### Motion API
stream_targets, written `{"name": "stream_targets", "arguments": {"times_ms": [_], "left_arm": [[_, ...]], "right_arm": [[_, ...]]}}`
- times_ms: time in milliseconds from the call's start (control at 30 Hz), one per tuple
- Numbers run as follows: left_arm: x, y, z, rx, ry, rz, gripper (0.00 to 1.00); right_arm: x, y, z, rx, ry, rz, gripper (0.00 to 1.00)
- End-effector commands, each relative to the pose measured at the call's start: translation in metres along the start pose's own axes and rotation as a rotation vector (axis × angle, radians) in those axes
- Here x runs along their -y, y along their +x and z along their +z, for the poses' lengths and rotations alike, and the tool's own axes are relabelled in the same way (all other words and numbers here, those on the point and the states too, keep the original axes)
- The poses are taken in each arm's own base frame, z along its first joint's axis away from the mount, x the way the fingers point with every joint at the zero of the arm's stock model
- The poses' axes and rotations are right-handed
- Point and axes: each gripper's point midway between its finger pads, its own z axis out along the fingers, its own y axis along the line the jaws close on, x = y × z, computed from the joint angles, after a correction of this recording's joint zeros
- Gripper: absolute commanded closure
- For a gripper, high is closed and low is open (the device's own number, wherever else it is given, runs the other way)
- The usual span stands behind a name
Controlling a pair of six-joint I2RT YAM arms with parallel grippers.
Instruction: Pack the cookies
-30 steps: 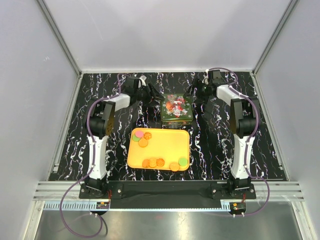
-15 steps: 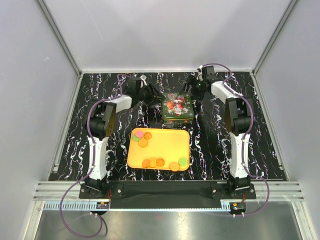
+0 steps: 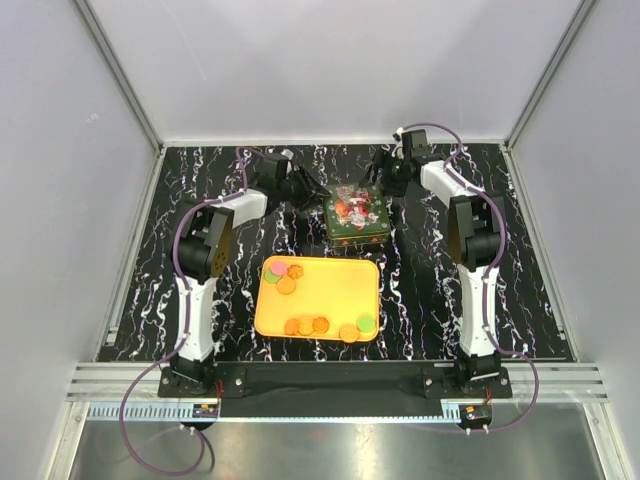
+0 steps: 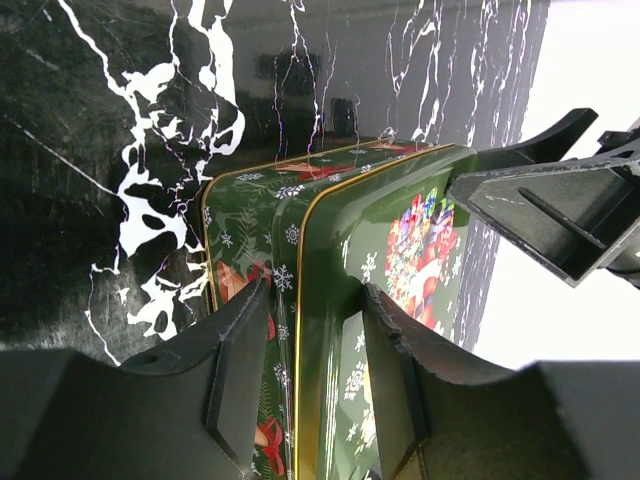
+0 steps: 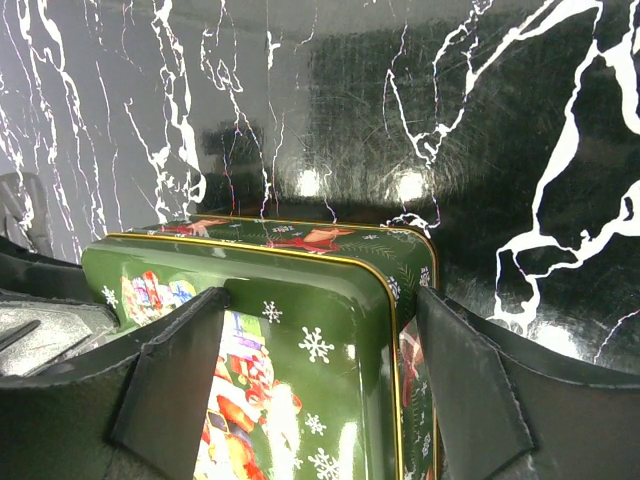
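Observation:
The cookies (image 3: 305,325) are small orange, pink and green discs on the yellow-orange tray (image 3: 335,290), some at its near edge and some in its far left corner (image 3: 283,275). Just beyond the tray stands a closed green Christmas tin (image 3: 357,212). My left gripper (image 3: 312,195) is at the tin's far left corner. In the left wrist view the gripper (image 4: 317,290) straddles the lid's gold rim, one finger beside the wall and one on the lid (image 4: 340,220); contact is unclear. My right gripper (image 5: 323,295) stands open astride the tin's (image 5: 300,270) far right corner.
The black marbled tabletop (image 3: 440,290) is bounded by grey walls left, right and behind. Both arms reach out to the far half of the table, either side of the tray.
Both grippers have stayed at the tin's far corners and narrowed. The tin has shifted slightly. The cookies and tray have not moved.

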Motion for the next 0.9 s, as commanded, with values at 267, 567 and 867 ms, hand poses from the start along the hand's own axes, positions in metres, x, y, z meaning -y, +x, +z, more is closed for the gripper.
{"name": "stream_targets", "arguments": {"times_ms": [267,567,867], "left_arm": [[-0.027,0.082,0.005,-0.067,-0.123,-0.010,0.81],[0.000,0.094,-0.014,-0.065,-0.064,0.038,0.59],[0.004,0.071,-0.039,-0.024,-0.075,0.092,0.40]], "right_arm": [[-0.027,0.069,0.025,-0.184,-0.002,-0.117,0.20],[-0.057,0.062,0.022,-0.173,-0.069,-0.214,0.12],[-0.060,0.014,0.001,-0.019,0.032,-0.245,0.05]]}}
